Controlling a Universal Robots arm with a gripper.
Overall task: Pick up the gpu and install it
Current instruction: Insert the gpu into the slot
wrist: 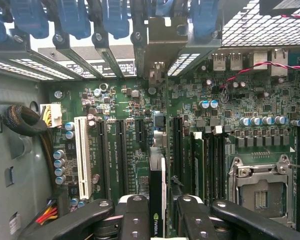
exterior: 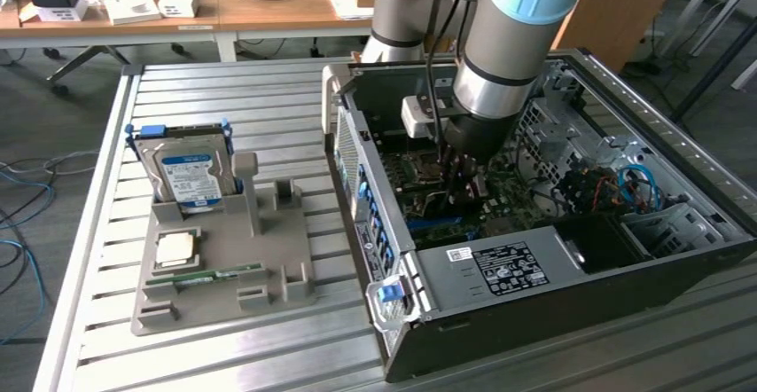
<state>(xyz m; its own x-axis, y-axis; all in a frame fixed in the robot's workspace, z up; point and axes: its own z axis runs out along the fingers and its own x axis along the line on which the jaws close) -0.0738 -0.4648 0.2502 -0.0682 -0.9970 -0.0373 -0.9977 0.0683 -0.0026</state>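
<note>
A slatted metal workbench stands in an office space, with wooden desks at the far side. On the bench, toward the exterior view's left, a grey fixture tray carries a silver hard drive standing upright, a square processor chip lying flat and a small green memory stick near the tray's front edge. To the exterior view's right an open computer case lies on its side. The arm reaches down into the case. The gripper is clenched on the gpu, which stands on edge between the black fingers, a green logo visible on its dark face. The card sits directly over the motherboard, in line with the black expansion slots beside the white slot. The empty processor socket lies off to one side. Whether the card's edge is seated in a slot cannot be determined
</note>
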